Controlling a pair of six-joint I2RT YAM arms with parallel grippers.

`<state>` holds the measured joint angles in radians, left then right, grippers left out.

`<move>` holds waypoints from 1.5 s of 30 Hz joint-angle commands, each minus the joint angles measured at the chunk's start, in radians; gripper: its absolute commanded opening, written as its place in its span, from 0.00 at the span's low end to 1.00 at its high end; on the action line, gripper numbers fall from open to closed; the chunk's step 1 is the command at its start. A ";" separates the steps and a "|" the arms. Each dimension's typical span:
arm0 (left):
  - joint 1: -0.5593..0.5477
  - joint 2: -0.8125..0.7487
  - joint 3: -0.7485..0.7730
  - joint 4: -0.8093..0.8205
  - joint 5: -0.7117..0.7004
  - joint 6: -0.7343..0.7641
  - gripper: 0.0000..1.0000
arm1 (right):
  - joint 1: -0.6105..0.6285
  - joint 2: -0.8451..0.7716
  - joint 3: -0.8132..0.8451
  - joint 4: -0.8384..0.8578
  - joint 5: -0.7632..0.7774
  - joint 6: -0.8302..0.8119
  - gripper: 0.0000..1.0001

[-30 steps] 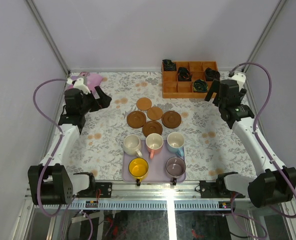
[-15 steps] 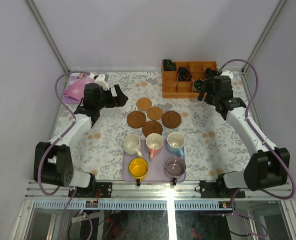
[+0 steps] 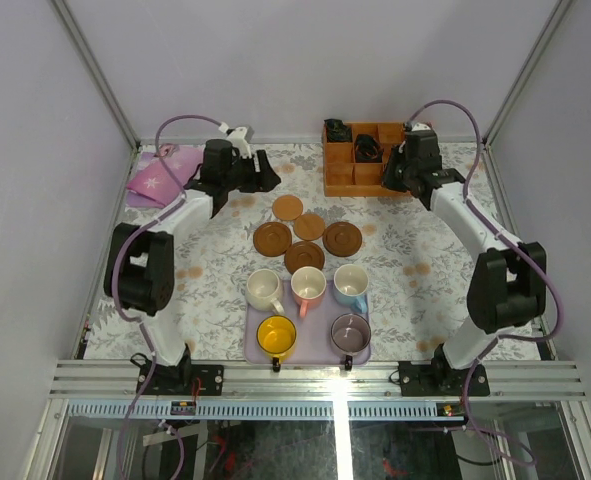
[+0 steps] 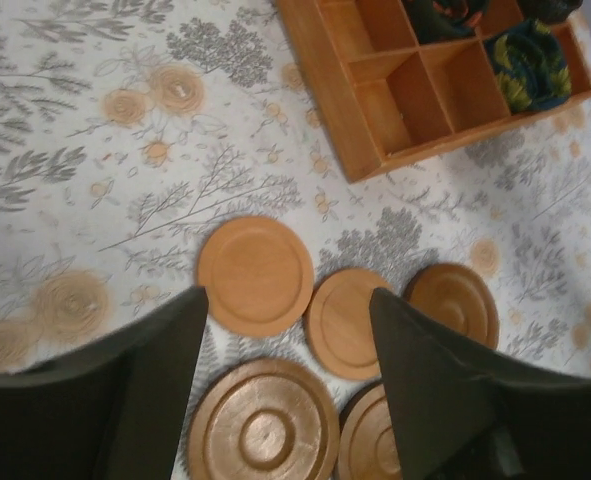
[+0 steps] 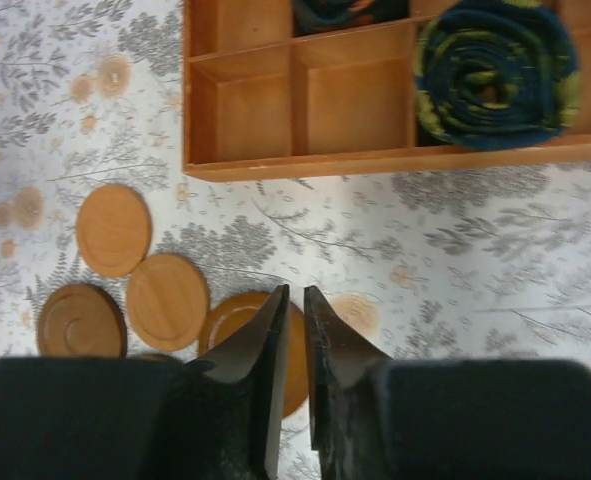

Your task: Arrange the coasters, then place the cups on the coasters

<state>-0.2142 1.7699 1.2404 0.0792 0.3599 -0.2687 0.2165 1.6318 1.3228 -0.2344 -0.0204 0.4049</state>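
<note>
Arms stretched far forward; left gripper spread near coasters; right gripper nearly pressed together.

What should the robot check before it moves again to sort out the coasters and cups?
1. Coasters spaced out for cups: not ok, all five sit bunched together.
2. Cups upright: ok, all five stand on the lavender tray.
3. Left gripper ready to grab: ok, open and empty above the coasters.
4. Right gripper free: ok, jaws almost together, nothing between them.
5. Wooden box out of the way: ok, it lies beyond the coasters, apart from them.
</note>
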 commanded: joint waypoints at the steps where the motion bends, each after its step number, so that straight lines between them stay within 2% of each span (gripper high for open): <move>1: -0.012 0.091 0.105 0.019 0.069 0.010 0.47 | 0.041 0.104 0.119 0.005 -0.106 -0.008 0.13; 7: -0.018 0.182 0.196 -0.058 0.101 0.034 0.06 | 0.121 0.223 0.215 -0.030 -0.144 -0.032 0.06; 8: -0.018 0.197 0.211 -0.075 0.109 0.037 0.01 | 0.133 0.240 0.229 -0.035 -0.149 -0.036 0.04; 9: -0.017 0.213 0.220 -0.089 0.122 0.036 0.00 | 0.146 0.253 0.239 -0.042 -0.150 -0.041 0.01; 18: -0.043 0.305 0.260 -0.137 0.160 0.028 0.00 | 0.193 0.381 0.317 -0.073 -0.234 -0.036 0.00; 21: -0.064 0.334 0.282 -0.173 0.157 0.039 0.03 | 0.198 0.406 0.324 -0.093 -0.248 -0.033 0.00; 33: -0.101 0.327 0.213 -0.155 0.135 0.033 0.08 | 0.216 0.384 0.233 -0.091 -0.276 -0.024 0.01; 45: -0.102 0.396 0.279 -0.154 0.114 0.035 0.10 | 0.225 0.411 0.259 -0.099 -0.276 -0.031 0.02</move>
<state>-0.3172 2.1239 1.4662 -0.0940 0.4889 -0.2462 0.4324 2.0563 1.5490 -0.3321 -0.2779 0.3775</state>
